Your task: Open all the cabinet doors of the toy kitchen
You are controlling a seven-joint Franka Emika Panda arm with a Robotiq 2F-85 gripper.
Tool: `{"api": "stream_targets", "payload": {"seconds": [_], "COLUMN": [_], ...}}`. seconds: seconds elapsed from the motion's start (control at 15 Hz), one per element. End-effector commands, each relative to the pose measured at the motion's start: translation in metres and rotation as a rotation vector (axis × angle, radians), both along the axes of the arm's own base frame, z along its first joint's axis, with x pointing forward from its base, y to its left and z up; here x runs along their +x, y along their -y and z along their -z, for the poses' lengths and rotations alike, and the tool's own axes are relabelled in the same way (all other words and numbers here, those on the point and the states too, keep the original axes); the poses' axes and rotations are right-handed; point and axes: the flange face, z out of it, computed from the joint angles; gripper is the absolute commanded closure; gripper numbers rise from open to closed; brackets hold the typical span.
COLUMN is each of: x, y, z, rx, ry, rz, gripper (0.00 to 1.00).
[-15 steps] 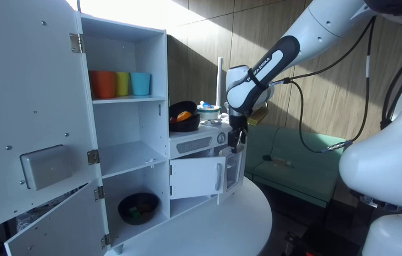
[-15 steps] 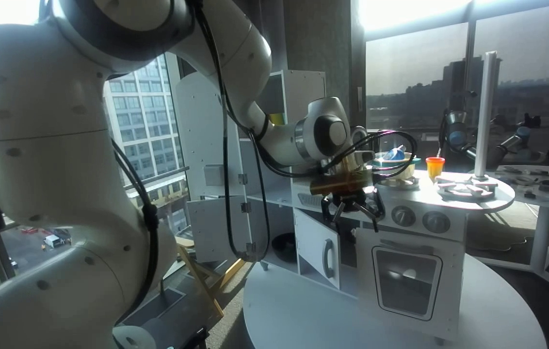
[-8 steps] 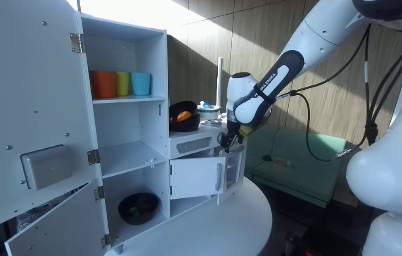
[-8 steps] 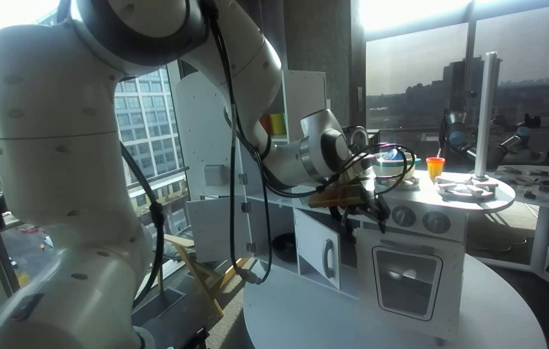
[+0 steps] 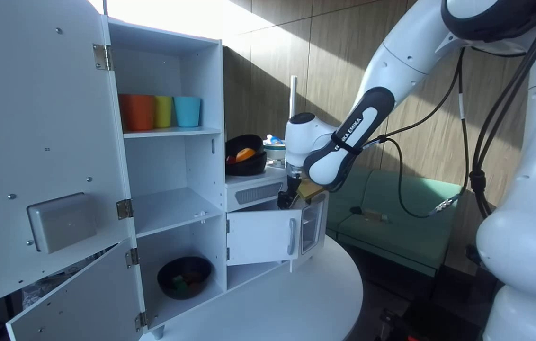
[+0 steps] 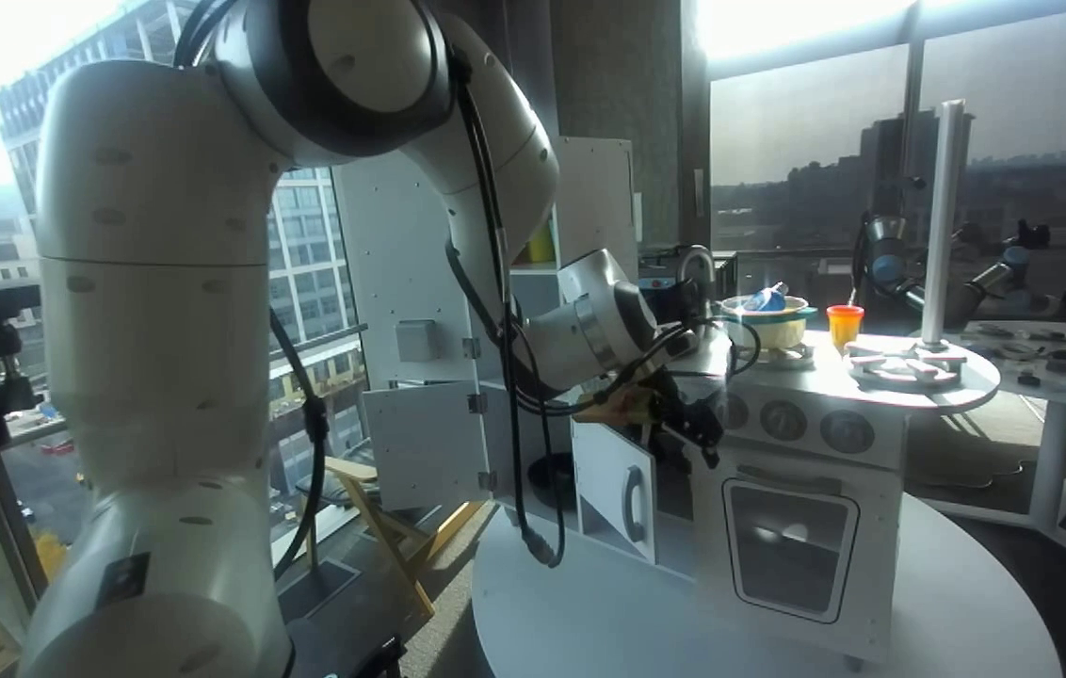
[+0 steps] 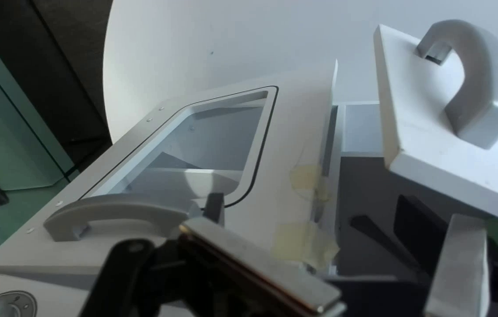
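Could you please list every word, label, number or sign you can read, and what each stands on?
"KA EMIKA": on the robot arm, its start partly covered by a black strap.
Marks on the knob in the wrist view: too small to read.
Nothing else is legible.

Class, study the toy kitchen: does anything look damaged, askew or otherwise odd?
Yes: in the wrist view, two yellowish patches show along one edge of the oven door. They stand out against its white face, perhaps tape; their purpose isn't shown.
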Motion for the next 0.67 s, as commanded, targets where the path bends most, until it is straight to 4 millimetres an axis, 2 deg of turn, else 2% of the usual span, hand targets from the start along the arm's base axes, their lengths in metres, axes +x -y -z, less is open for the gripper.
{"api": "stream_targets", "payload": {"seconds": [0.0, 0.33, 0.6], "x": [0.005, -0.008, -0.026], "y": [-0.028, -0.068, -0.100], "z": [0.001, -0.015, -0.022], "rx": [0.059, 0.095, 0.195], "ry": [-0.016, -0.073, -0.105], "rz": [-0.027, -0.126, -0.268], "gripper": [0.00, 0.00, 0.00]}}
